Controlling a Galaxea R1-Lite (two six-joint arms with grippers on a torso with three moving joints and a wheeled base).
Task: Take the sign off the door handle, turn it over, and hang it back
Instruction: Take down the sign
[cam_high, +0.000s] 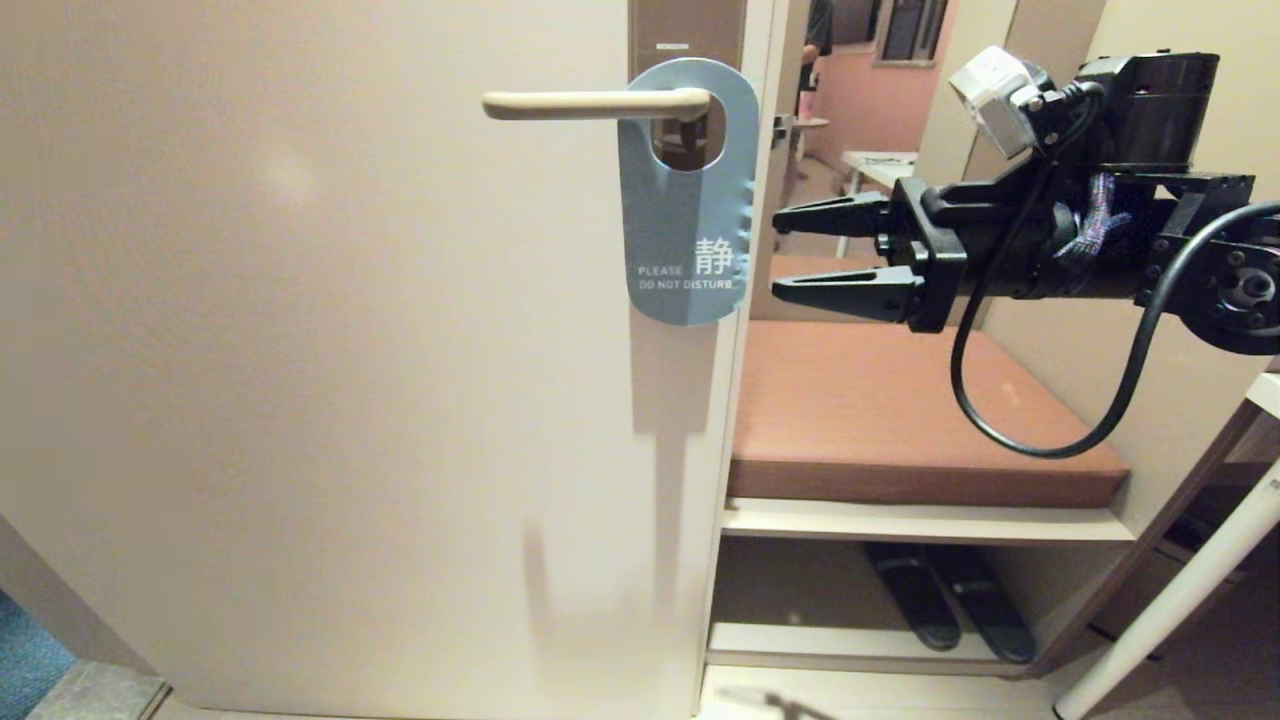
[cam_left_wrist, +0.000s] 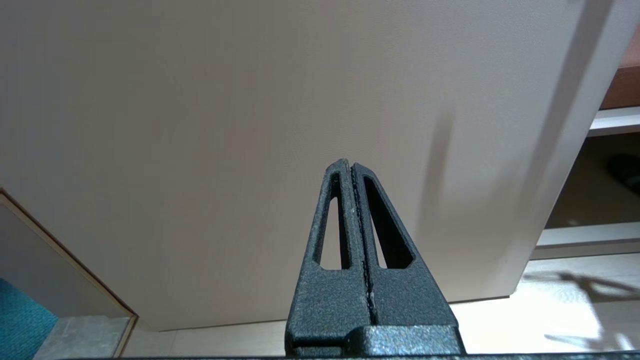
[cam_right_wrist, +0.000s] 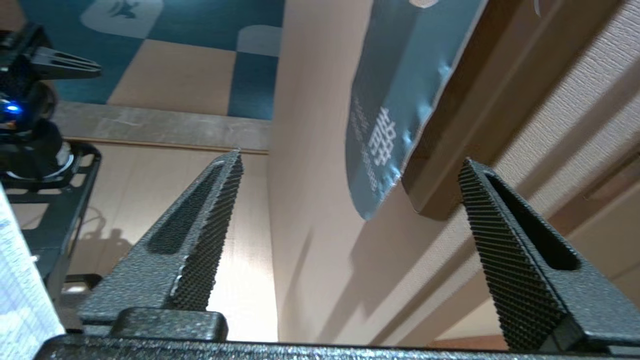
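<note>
Hotel-style entry: cream door (cam_high: 300, 350) ajar, with a brown cushioned bench (cam_high: 900, 410) and dark slippers (cam_high: 950, 600) well below the door handle (cam_high: 590, 104) and beyond the door's edge.

Hanging from the door handle by its oval hole, right at the brown backplate (cam_high: 690, 25): the sign (cam_high: 680, 220), blue "PLEASE DO NOT DISTURB" face outward, draped straight down below the lever, flat to the door, with small dimples along the edge farthest from the lever's free end.

Beside that dimpled edge, below the door handle's height: the right gripper (cam_high: 778, 252), released, jaws spread wide, holding nothing, tips just short of the card and not touching it. Forearm level, fingers pointing sideways at the card's edge, one finger above the other.

Judged as a moment at the card's edge with an empty tool: either a grasp about to be made or a let-go just clear.

- For a grasp: bring both pads over the card's edge below the door handle, well onto the card rather than the rim; clamp firmly, since thin card bends and slips; then slide toward the lever's free end, not straight out.
- For a let-go: back away level, without brushing the card, to avoid swinging it off the door handle.

Far below the door handle, facing the door's lower part: the left gripper (cam_left_wrist: 352, 167), clenched on nothing, parked.
</note>
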